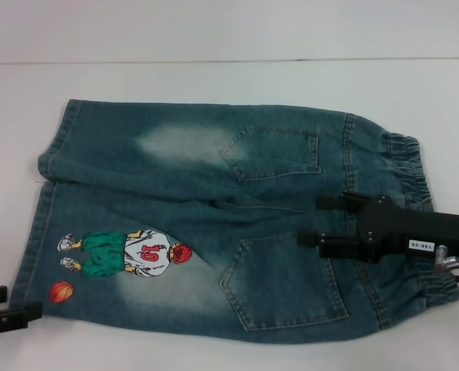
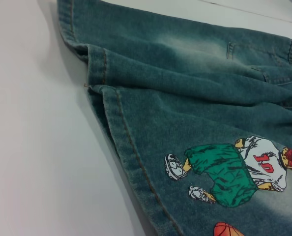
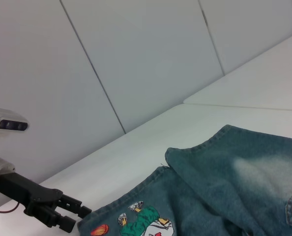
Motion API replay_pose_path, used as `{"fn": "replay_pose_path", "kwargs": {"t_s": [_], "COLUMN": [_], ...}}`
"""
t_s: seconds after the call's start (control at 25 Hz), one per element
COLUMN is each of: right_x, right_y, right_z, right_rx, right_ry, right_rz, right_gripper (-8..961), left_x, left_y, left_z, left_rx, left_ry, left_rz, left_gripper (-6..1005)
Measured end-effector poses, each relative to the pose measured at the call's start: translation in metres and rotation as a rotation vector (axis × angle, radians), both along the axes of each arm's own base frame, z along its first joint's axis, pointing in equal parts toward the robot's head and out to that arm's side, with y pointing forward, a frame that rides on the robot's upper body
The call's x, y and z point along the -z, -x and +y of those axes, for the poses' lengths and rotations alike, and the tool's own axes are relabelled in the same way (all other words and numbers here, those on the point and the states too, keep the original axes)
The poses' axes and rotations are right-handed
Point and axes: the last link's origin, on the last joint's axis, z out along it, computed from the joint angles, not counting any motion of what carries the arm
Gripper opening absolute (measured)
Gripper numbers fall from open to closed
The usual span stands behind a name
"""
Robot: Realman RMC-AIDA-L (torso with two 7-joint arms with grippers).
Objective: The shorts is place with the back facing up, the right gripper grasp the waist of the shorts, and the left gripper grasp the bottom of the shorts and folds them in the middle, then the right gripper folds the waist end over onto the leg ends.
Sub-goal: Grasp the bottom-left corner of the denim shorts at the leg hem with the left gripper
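The blue denim shorts (image 1: 214, 209) lie flat on the white table, back pockets up. Their elastic waist (image 1: 415, 178) is at the right and the leg hems (image 1: 48, 201) at the left. A basketball-player print (image 1: 129, 253) marks the near leg. My right gripper (image 1: 322, 220) hovers over the shorts just inside the waist, near the pockets, fingers open and pointing left with nothing between them. My left gripper (image 1: 17, 303) sits open off the near-left corner of the shorts, beside the hem. It also shows in the right wrist view as the left gripper (image 3: 72, 214). The left wrist view shows the hems (image 2: 106, 98) and the print (image 2: 234, 167).
The white table (image 1: 229, 85) runs on beyond the shorts at the back and left. A pale panelled wall (image 3: 136, 59) stands behind the table's far edge.
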Motion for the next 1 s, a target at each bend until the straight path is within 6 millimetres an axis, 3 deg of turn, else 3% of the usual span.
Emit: {"fn": "replay_pose_path", "kwargs": {"t_s": [1.0], "right_x": [-0.001], "right_y": [-0.001], "right_z": [0.0], "right_rx": [0.002], "right_ry": [-0.002], "right_rz": [-0.003], "right_gripper": [946], "left_x": [0.003], "left_y": [-0.018], "left_z": [0.006], "left_rx": [0.057], "left_ry": [0.066], "left_rz": [-0.053], "left_gripper": [908]}}
